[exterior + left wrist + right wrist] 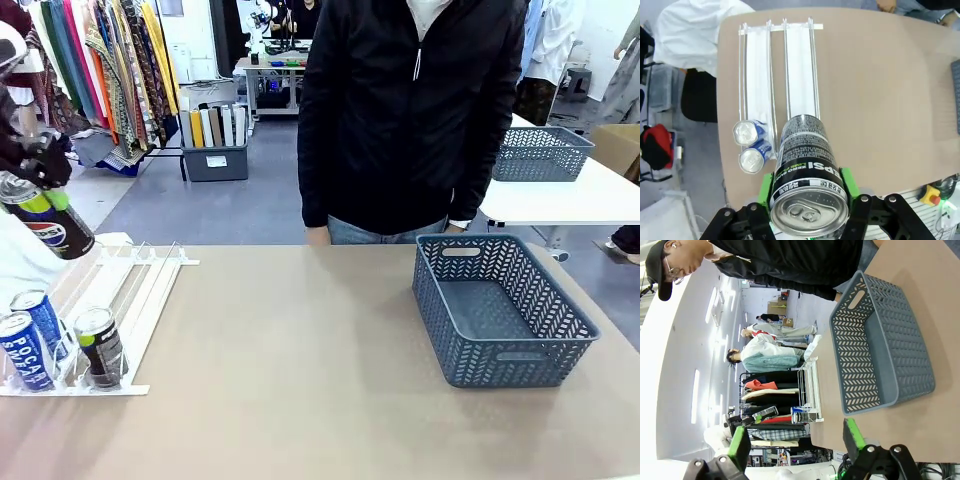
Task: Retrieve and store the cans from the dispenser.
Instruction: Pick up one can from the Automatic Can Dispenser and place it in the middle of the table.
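Black Pepsi can [807, 150] clamped in left gripper [807, 187], white wire dispenser [790, 65] lower left, two Pocari Sweat cans [747, 133] at its low end, right gripper [796, 442] jaws wide apart, grey-blue basket [880, 340] centre-right.

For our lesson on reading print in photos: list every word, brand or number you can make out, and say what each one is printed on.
"POCARI SWEAT": on the nearest blue can in the white rack.
"PEPSI": on the held black can.
"ZERO SUGAR": on that same can, beside the brand.
Fine print on that can's white strip: too small to read.
Label of the other black can, in the rack: not readable.
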Motion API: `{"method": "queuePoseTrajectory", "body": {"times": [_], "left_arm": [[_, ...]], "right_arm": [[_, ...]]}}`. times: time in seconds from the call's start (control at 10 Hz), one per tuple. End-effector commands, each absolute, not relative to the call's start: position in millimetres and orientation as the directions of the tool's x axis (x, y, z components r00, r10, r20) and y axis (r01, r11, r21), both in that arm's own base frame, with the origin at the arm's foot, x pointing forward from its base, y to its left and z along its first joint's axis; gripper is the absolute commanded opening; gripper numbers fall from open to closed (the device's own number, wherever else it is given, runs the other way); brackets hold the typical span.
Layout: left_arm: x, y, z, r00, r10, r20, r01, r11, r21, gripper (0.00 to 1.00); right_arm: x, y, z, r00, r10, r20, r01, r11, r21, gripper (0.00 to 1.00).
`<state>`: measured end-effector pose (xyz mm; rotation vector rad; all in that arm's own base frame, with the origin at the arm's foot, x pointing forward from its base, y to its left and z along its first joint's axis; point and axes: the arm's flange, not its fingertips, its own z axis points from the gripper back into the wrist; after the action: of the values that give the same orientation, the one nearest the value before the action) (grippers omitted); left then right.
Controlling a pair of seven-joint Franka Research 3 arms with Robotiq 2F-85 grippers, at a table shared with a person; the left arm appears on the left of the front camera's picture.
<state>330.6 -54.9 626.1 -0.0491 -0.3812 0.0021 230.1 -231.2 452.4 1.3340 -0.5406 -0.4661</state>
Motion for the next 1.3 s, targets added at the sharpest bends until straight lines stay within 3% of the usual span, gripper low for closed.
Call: {"method": "queuePoseTrajectory", "body": {"times": [0.0, 0.6, 0.9, 1.2], "left_arm": [[336, -44, 616, 0.940, 0.013, 0.342, 0.017, 0.996, -0.083, 0.00], [342, -77, 616, 0.937, -0.022, 0.348, 0.036, 0.999, -0.033, 0.00], [391, -216, 575, 0.932, -0.252, 0.262, 0.289, 0.951, -0.111, 0.00], [412, -330, 495, 0.927, -0.337, 0.164, 0.350, 0.935, -0.061, 0.00]], "right_arm": [[225, -232, 453, 0.799, -0.592, 0.109, 0.009, 0.193, 0.981, 1.00], [225, -232, 453, 0.799, -0.592, 0.109, 0.009, 0.193, 0.981, 1.00], [225, -232, 453, 0.799, -0.592, 0.109, 0.009, 0.193, 0.981, 1.00], [225, -232, 453, 0.799, -0.592, 0.109, 0.009, 0.193, 0.981, 1.00]]}}
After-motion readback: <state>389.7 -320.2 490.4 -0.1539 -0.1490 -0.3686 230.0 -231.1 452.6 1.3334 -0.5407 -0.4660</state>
